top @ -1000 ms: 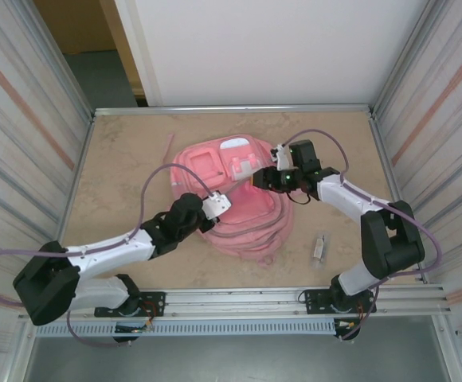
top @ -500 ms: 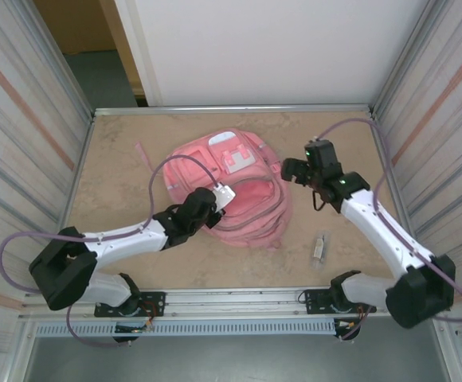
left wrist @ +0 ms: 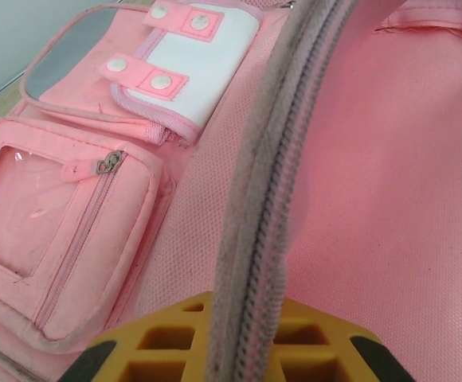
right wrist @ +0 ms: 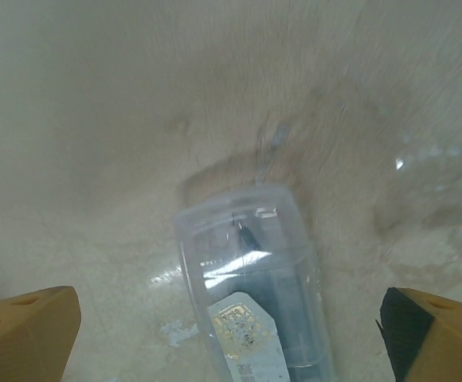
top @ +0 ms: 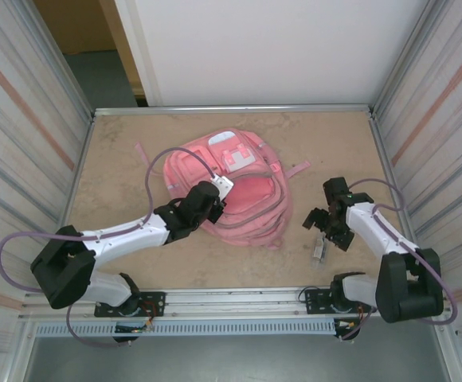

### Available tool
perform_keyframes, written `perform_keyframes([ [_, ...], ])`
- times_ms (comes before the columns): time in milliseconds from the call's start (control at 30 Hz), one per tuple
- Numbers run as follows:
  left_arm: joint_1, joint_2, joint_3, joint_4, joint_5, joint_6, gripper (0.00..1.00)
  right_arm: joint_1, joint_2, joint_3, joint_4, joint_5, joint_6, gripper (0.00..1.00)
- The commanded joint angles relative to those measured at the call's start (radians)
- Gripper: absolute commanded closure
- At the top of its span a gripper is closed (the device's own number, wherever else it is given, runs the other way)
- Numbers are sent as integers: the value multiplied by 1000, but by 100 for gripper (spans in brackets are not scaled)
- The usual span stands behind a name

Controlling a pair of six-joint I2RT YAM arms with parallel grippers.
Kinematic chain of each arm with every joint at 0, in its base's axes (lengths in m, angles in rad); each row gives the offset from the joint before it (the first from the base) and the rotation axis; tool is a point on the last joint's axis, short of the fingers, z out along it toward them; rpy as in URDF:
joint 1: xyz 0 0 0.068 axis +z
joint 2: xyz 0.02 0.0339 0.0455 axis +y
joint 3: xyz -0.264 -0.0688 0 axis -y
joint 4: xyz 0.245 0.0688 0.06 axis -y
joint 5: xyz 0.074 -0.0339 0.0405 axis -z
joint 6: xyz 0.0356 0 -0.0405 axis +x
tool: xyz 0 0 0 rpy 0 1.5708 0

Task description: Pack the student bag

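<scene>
Pink fabric marks the bag (top: pixel 255 199), which lies flat on the table (top: pixel 119 151) a little left of centre in the overhead view, front pockets facing up. The left gripper (top: pixel 217 191) sits on the bag's left side. In the left wrist view its jaws are nearly closed, pinched on the grey zip (left wrist: pixel 255 199) edge of the bag (left wrist: pixel 374 159), which runs up from between the yellow fingers (left wrist: pixel 175 350). The upper left of that view has a white flap pocket (left wrist: pixel 191 56) with press studs, and below it a window pocket (left wrist: pixel 24 207) with its own small zip. Right of the bag and apart from it, the right gripper (top: pixel 321 225) hangs by a clear case (top: pixel 319 250) in the lower right of the overhead view. In the right wrist view its jaws stand wide and hold nothing, a fingertip (right wrist: pixel 24 326) in each bottom corner, and the case (right wrist: pixel 251 294) lies on the table (right wrist: pixel 95 119) between them with a printed label near its lower end
</scene>
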Motion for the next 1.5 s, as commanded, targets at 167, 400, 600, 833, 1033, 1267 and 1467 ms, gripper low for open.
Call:
perform_keyframes([
  [167, -6, -30, -22, 32, -1, -64, 85, 137, 60, -54, 4, -17, 143, 15],
  [400, -6, -28, -14, 6, 2, -62, 85, 179, 68, -54, 20, -7, 183, 34],
  [600, -6, -34, -21, -20, -50, -81, 85, 220, 58, -62, 43, -6, 247, 42],
  [833, -6, -59, -34, -29, -56, -92, 84, 256, 48, -55, 64, -28, 288, 45],
  [1033, -6, -75, -37, -35, -71, -102, 84, 294, -7, -9, 33, -24, 322, 45],
  [1267, -6, -74, -32, 13, -21, -143, 85, 309, -92, 65, -8, -42, 357, 47],
  [1467, -5, -52, -24, 17, 5, -167, 85, 291, -65, 47, -122, 99, 380, 15],
])
